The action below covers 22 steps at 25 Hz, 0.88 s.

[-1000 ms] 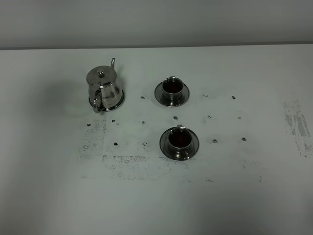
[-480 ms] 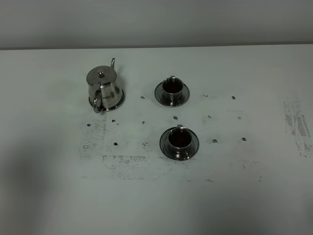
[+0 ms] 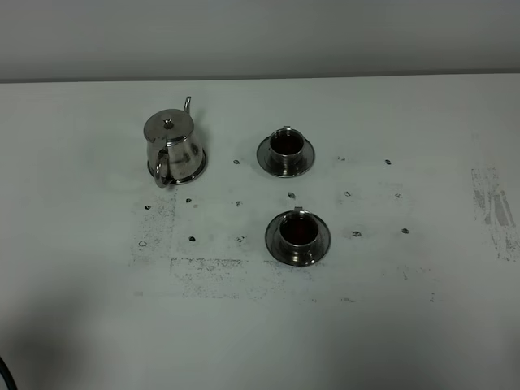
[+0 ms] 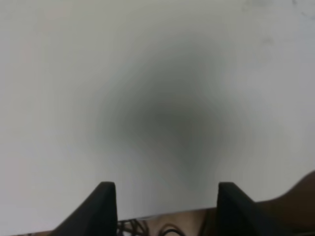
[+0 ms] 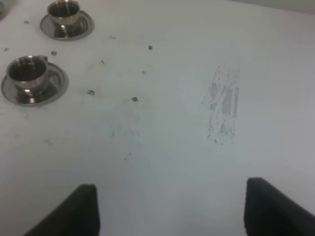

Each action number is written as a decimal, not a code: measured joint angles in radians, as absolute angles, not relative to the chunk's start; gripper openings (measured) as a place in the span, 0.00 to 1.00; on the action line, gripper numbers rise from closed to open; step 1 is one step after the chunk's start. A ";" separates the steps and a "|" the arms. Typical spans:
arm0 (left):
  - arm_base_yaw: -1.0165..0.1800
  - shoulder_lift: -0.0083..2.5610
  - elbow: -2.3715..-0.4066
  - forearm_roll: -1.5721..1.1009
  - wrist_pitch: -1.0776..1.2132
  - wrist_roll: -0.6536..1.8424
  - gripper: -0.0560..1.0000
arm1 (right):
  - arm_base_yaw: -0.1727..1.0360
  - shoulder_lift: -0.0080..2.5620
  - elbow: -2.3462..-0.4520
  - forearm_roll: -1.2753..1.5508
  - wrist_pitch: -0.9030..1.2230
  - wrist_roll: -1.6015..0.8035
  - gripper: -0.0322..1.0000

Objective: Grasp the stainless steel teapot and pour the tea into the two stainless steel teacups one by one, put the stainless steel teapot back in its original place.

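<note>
text: none legible | labels: none (table (image 3: 406,325) shows only scuffs)

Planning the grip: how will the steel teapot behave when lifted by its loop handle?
The stainless steel teapot looks polished, so it is probably slippery. Its handle sits to one side, so the pot may swing or tilt when lifted. The wide base suggests it resists tipping if nudged.

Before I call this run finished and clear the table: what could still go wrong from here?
Both teacups, the far one and the near one, hold dark liquid, so a careless reach could spill them. The teapot stands upright with its loop handle toward the front edge, where a passing arm might catch it. The white table would show any spill.
</note>
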<state>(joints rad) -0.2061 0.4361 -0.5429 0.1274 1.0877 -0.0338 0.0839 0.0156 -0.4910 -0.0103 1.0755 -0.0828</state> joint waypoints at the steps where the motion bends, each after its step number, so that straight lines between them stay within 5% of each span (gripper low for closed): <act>1: -0.206 0.423 -0.537 0.115 1.086 -0.034 0.47 | 0.084 0.016 -0.491 -0.010 1.075 -0.083 0.60; 22: -0.205 0.327 -0.507 0.086 1.041 -0.034 0.46 | 0.084 0.016 -0.491 -0.010 1.075 -0.083 0.60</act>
